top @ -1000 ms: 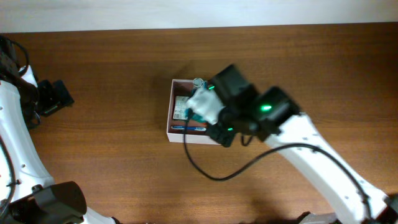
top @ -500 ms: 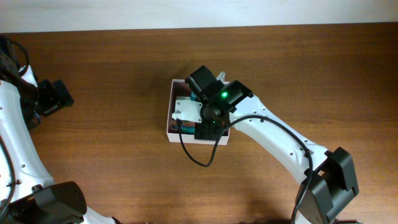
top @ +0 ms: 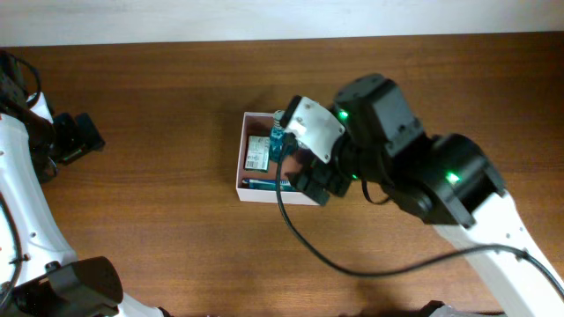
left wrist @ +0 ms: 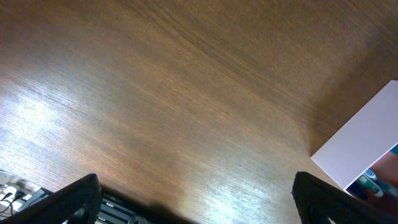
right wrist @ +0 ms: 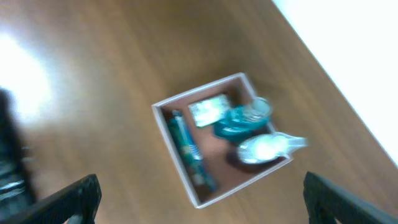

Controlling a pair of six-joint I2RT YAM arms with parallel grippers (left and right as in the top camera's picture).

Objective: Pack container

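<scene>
The container (top: 241, 167), a square white box with a reddish-brown inside, stands mid-table. The right wrist view shows a blue-green toothbrush (right wrist: 186, 149), a green-white packet (right wrist: 208, 109), a teal bottle (right wrist: 238, 123) and a pale clear bottle (right wrist: 266, 147) lying in the container (right wrist: 163, 127). My right gripper (right wrist: 214, 202) hangs open high above the box, nothing between its fingers; seen from overhead, the right gripper (top: 315, 180) covers the box's right half. Far to the left, my left gripper (top: 79, 136) is open and empty. One corner of the container (left wrist: 367, 140) shows in the left wrist view.
Bare brown wood surrounds the box on all sides. The table's far edge meets a pale wall (top: 264, 18). A black cable (top: 300, 238) from the right arm loops over the table in front of the box.
My right gripper has opened and lifted up away from the box. The pale bottle now lies inside the container. The left arm has not moved.
</scene>
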